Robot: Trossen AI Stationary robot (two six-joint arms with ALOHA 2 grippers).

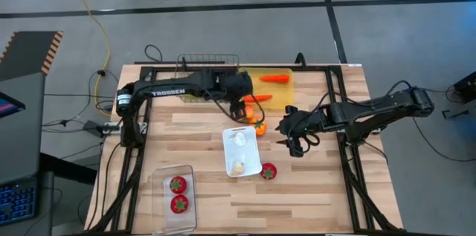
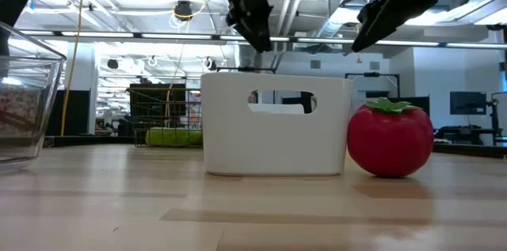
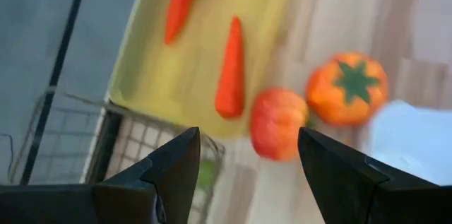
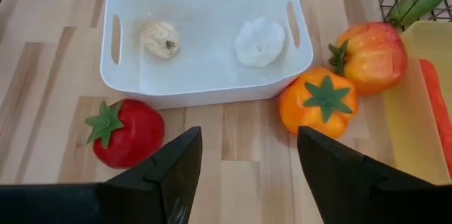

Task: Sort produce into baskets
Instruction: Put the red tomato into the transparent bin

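Observation:
My left gripper (image 1: 248, 108) (image 3: 247, 136) hangs open and empty over the near edge of the flat yellow tray (image 1: 277, 88), where two carrots (image 3: 232, 68) (image 3: 181, 1) lie. One orange and one red-yellow fruit (image 4: 318, 102) (image 4: 369, 56) stand on the table between the yellow tray and the white tray (image 1: 231, 163). The white tray holds two garlic bulbs (image 4: 260, 40) (image 4: 159, 39). One red fruit (image 4: 126, 132) stands on the table by the white tray's near right corner. My right gripper (image 1: 288, 138) (image 4: 247, 136) is open and empty, right of the white tray and above the table.
The wire mesh basket (image 1: 208, 65) stands at the far edge, left of the yellow tray, with two green cucumbers (image 2: 170, 135) inside. The clear tub (image 1: 161, 180) at the near left holds two red fruits (image 1: 178, 185) (image 1: 179, 205). Bare wood lies at the table's near right.

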